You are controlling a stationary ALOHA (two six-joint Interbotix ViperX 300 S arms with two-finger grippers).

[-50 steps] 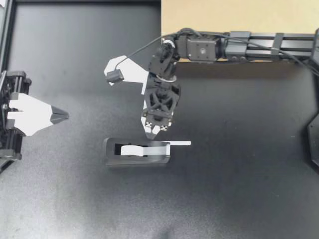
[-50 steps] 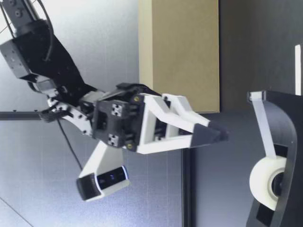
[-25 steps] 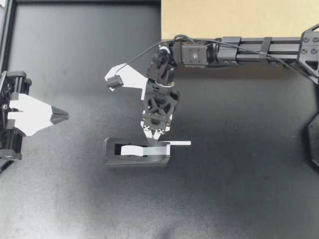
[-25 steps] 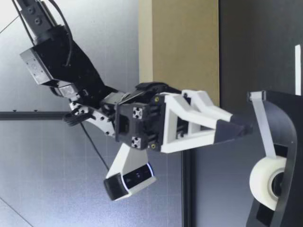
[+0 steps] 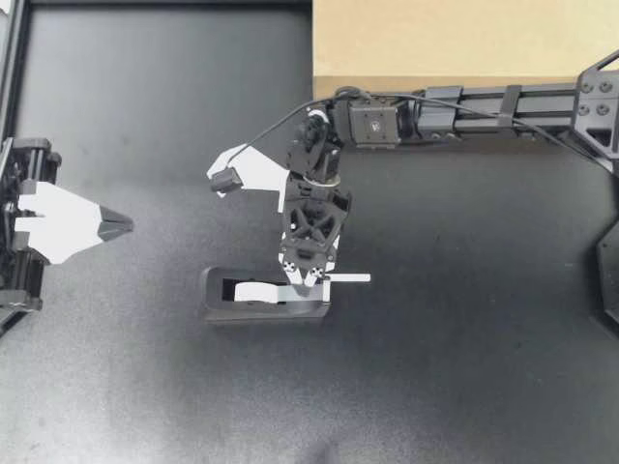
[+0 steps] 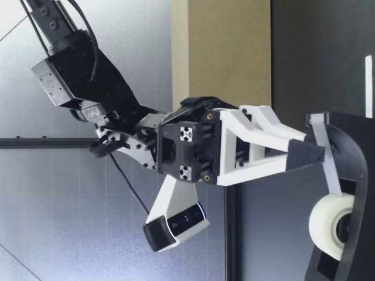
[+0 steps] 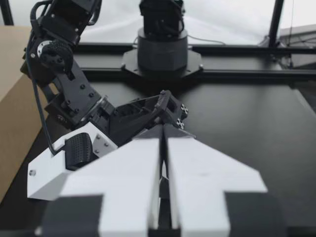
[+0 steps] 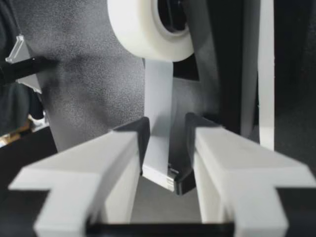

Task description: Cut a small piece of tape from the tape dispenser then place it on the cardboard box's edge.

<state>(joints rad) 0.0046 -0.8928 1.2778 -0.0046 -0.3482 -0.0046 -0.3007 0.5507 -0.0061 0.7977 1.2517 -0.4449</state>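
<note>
A black tape dispenser [image 5: 266,298] with a white roll [image 5: 253,291] lies on the dark table, a strip of tape [image 5: 348,278] stretched to its end. My right gripper [image 5: 311,279] points down at that end, open. In the right wrist view the strip from the roll [image 8: 148,27] runs between the fingers [image 8: 123,163]; I cannot tell whether either pad touches it. In the low view its fingertips [image 6: 310,153] are right at the dispenser [image 6: 351,175]. The cardboard box [image 5: 464,39] stands at the back. My left gripper [image 5: 116,225] rests far left, shut and empty.
The right arm's long link [image 5: 484,101] stretches along the front of the box. A black arm base [image 7: 162,49] stands beyond the dispenser in the left wrist view. Bare dark table [image 5: 464,338] lies on every side of the dispenser.
My right gripper has come down and forward onto the dispenser's end, so the tape strip now lies between its fingers. The left arm has not moved.
</note>
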